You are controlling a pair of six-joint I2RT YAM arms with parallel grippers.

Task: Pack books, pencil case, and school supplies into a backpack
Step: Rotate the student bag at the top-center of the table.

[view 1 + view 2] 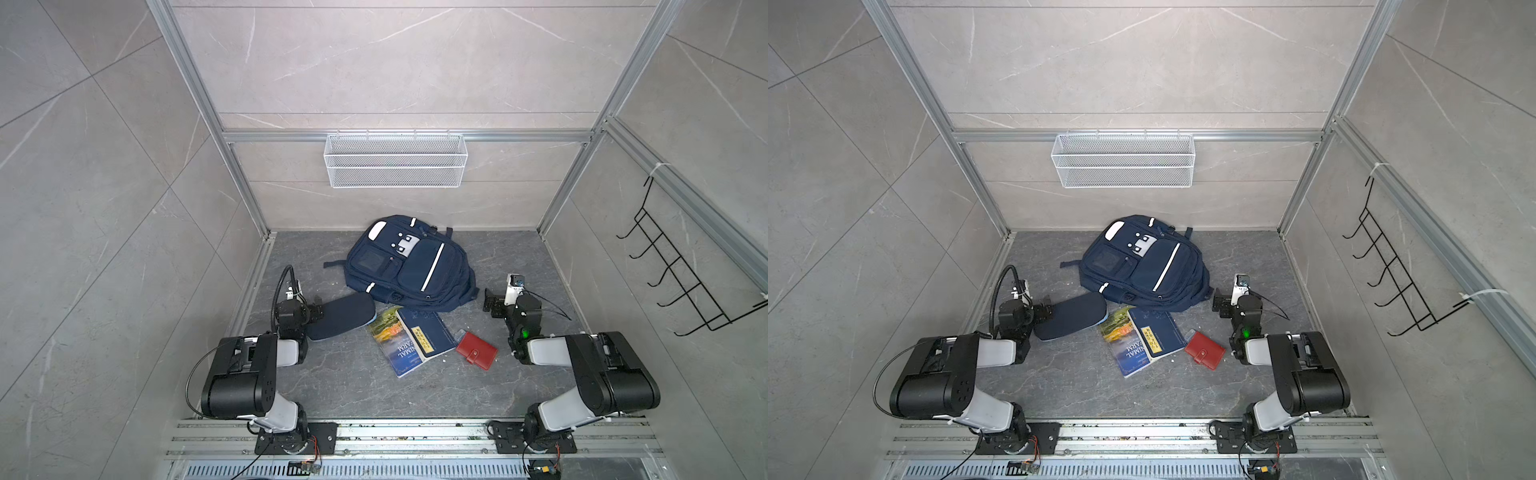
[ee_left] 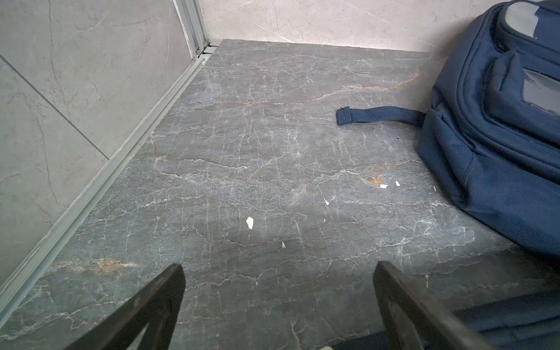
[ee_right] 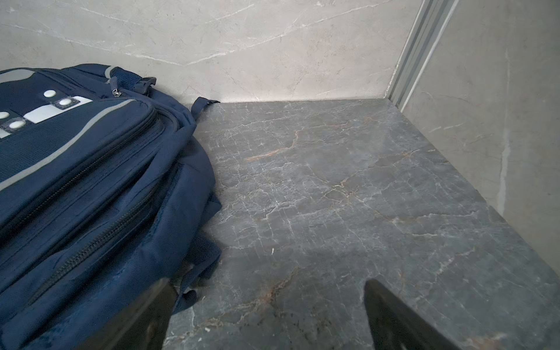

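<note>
left gripper [image 2: 280, 266]: jaws spread wide, nothing in them, just bare floor between.
right gripper [image 3: 269, 283]: same deal, wide and empty, with the backpack's side just beside one finger.
backpack [image 1: 409, 262]: ahead of both my grippers, lying flat between them. Zips look shut from here. It's floppy fabric, so I reckon it'll sag and slide if I tug it one-handed. I'd go for the zip pull [image 3: 115, 91] while the other gripper pins the cloth.
pencil case [image 1: 343, 316]: right beside my left gripper, inward side. Soft and light, I'd guess. Pinch across the narrow middle.
books [image 1: 419, 338]: between my grippers, back toward my bases, overlapping. Thin, flat, probably slick, so I'd take them by an edge.
red case [image 1: 476, 350]: behind my right gripper. Small, looks like an easy pinch.
</note>
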